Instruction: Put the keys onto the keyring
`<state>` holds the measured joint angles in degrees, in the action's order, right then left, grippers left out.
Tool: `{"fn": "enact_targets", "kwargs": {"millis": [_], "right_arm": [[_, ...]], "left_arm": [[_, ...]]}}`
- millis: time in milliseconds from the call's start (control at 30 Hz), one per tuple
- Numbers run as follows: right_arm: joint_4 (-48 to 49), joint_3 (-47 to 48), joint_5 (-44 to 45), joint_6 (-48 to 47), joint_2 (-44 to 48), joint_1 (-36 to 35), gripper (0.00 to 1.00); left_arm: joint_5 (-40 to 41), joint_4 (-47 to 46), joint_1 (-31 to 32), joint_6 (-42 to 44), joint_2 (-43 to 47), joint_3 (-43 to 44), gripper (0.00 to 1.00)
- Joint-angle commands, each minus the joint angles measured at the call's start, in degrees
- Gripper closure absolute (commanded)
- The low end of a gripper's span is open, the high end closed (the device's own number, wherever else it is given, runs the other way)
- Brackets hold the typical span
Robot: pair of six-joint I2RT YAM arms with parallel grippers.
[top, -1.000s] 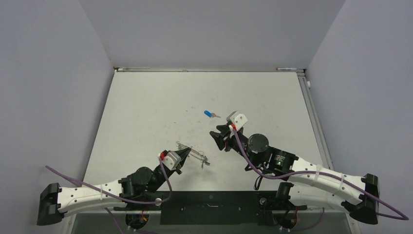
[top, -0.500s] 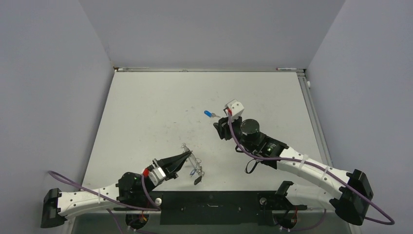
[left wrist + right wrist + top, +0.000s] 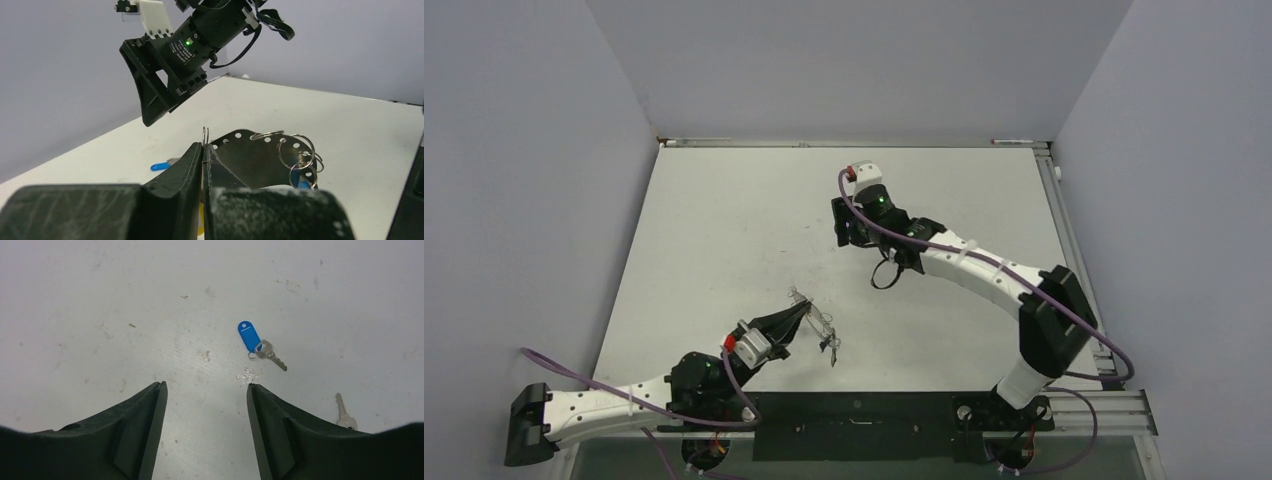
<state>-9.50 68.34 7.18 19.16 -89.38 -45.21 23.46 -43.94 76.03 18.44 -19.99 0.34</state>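
A dark keyring plate is clamped between the shut fingers of the left pincer point(image 3: 796, 320), lifted off the bench point(image 3: 724, 220) near its front edge. In the left wrist view a small split ring on the plate point(image 3: 205, 133) pokes up just past the fingertips. That looks deliberate: held this way, the plate's edge stays steady and exposed, so a key can be hung from it. A small cluster of keys point(image 3: 829, 345) hangs from the plate beside the pincer, its little split rings point(image 3: 299, 155) dangling free, so I judge part of the job done.

Well apart, toward the middle of the bench, the right pincer point(image 3: 206, 387) points down with its fingers spread and nothing between them. It hovers above the blue-tagged key point(image 3: 261, 347), which lies flat a little beyond and to one side of the gap. A bare key point(image 3: 342, 412) lies nearby, also flat and untouched. The spread fingers suggest a pick-up of the tagged key. It lies so flat that a grip on the plastic tag seems easier than one on the thin blade.
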Motion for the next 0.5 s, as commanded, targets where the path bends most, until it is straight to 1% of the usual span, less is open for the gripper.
{"fn": "enact_targets", "kwargs": {"millis": [0, 67, 133, 267, 333, 400, 467], "right_arm": [[-9.43, 10.50, -0.57, 2.96, -11.05, 2.86, 0.35], [-12.19, 15.25, 0.08, 2.81, -16.25, 3.44, 0.22], [-16.25, 20.67, 1.95, 3.51, -21.26, 4.61, 0.20], [-18.24, 26.24, 1.40, 7.19, -28.33, 7.10, 0.27], [-18.00, 27.19, 2.08, 9.14, -29.78, 7.33, 0.29], [-17.17, 27.41, 2.40, 10.83, -31.05, 7.33, 0.37], [-17.52, 28.18, 2.98, 12.40, -32.42, 7.33, 0.39]], "left_arm": [[10.64, 1.13, 0.21, -0.90, 1.78, -4.06, 1.00], [11.84, 2.92, 0.20, -1.39, 3.29, -3.95, 1.00], [12.37, 4.28, 0.17, -1.75, 5.05, -4.02, 1.00], [13.29, 5.57, 0.08, -2.19, 7.33, -4.39, 1.00], [13.48, 5.94, 0.08, -2.24, 7.41, -4.30, 1.00], [13.62, 6.02, 0.07, -2.26, 6.98, -4.16, 1.00], [13.74, 6.11, 0.08, -2.19, 6.53, -3.97, 1.00]]}}
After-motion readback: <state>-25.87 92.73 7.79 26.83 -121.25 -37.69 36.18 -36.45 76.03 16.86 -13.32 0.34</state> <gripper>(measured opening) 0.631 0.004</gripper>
